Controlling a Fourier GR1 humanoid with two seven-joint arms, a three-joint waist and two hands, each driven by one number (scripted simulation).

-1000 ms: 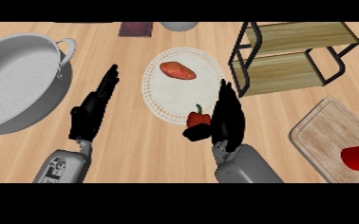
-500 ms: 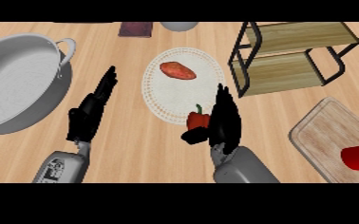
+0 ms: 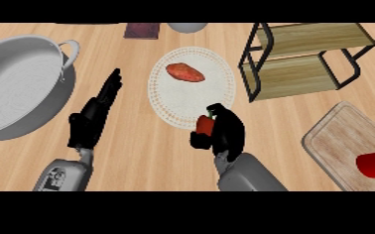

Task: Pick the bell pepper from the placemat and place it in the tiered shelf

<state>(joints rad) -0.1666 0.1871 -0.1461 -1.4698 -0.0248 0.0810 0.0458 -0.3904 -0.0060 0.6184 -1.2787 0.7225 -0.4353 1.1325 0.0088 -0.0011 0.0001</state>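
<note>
Light wooden counter (image 3: 147, 158), carrying a white round placemat (image 3: 183, 101) at centre, a grey pot (image 3: 29, 87) at left, a tiered shelf (image 3: 304, 59) at upper right, a cutting board (image 3: 341, 144) at lower right.

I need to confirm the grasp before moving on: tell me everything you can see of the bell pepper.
The bell pepper is red and glossy, with a small dark green stem at its top. It sits roughly upright at the near edge of the round white placemat. The right hand curls round it from the right, hiding much of that side; only its left face and stem show. Whether it is lifted off the placemat cannot be told. Nothing else touches it.
</note>
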